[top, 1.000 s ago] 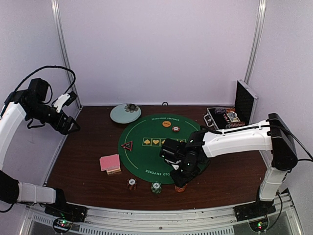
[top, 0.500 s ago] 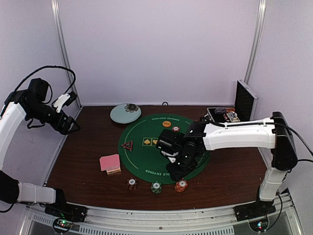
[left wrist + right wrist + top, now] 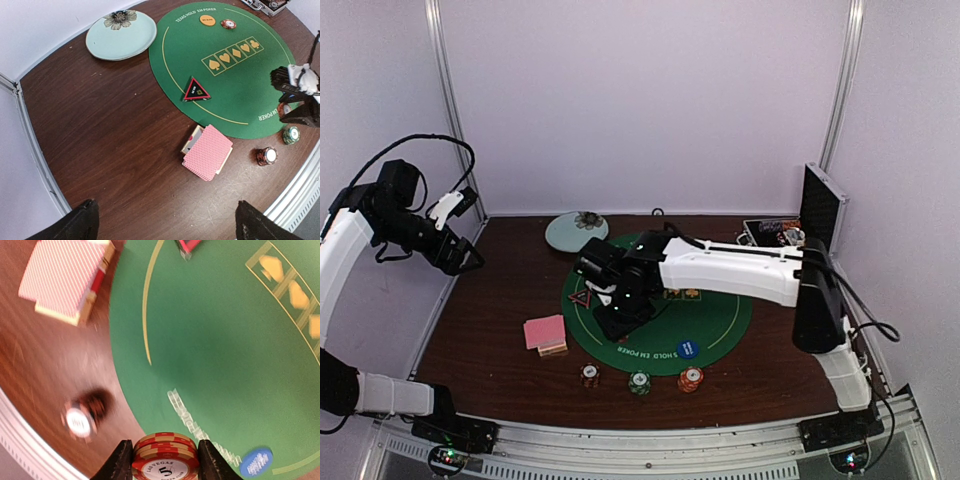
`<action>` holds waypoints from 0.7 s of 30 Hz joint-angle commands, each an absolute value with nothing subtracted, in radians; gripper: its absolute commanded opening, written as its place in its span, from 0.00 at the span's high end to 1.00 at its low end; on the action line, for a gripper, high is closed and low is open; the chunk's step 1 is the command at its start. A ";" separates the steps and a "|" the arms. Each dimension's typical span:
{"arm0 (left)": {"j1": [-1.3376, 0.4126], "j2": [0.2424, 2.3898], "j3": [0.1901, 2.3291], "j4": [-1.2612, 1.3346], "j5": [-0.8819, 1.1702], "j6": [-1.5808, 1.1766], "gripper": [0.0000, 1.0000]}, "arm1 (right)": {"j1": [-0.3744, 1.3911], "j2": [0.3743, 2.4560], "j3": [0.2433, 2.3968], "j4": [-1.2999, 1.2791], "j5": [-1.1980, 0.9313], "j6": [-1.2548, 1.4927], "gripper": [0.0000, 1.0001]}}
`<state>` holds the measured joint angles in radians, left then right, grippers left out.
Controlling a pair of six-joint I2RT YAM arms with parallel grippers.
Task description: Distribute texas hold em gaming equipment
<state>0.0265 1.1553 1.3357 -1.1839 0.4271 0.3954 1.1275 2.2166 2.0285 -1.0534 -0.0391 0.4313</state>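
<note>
**Right gripper** [image 3: 165,454]: jaws pinched on a red-orange chip stack [image 3: 165,460], with one finger flat against each side. The stack is several chips deep. Its edges are banded red-orange and cream, and the white face toward my camera is printed "LAS VEGAS" with a 5. In the top view I hold it over the left part of the green mat [image 3: 720,310], near the red-black triangle marker [image 3: 581,297], which lies on the mat by its left rim. The wrist picture is blurred, but the stack is held a little way above the mat.

**Left gripper** [image 3: 165,207]: jaws spread wide with nothing between them. It is raised at the left side of the table [image 3: 490,300], well apart from all the equipment.

**Chips and buttons:**
- Three stacks stand in a row on the brown wood just off the mat's near rim: a dark chip stack [image 3: 589,375], a green chip stack [image 3: 639,382] and a second red-orange stack [image 3: 691,379].
- The blue disc button [image 3: 687,349] lies on the mat just inside that rim.
- At the mat's far side the orange disc button [image 3: 207,20] has a single red-striped chip [image 3: 228,23] just beside it.

**Cards:** the pink-backed cards [image 3: 545,332] lie on the wood just left of the mat, the top ones askew over a cream-edged pile.

**Other items:** a pale plate [image 3: 576,231] at far left and an open case [image 3: 790,238] at far right.
</note>
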 commanded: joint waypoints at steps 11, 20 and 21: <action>0.033 1.131 1.327 -1.181 0.459 0.412 0.02 | 1.054 2.607 2.466 -1.034 0.050 0.421 0.79; 0.033 1.127 1.325 -1.181 0.455 0.417 0.02 | 1.036 2.666 2.514 -0.979 0.009 0.434 0.77; 0.033 1.127 1.326 -1.181 0.454 0.418 0.02 | 1.036 2.669 2.514 -0.976 0.003 0.435 0.76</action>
<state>0.0265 1.1423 1.3350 -1.1839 0.4389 0.3996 1.0348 2.6335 2.4790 -1.0054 0.0132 0.4202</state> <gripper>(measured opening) 0.976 0.427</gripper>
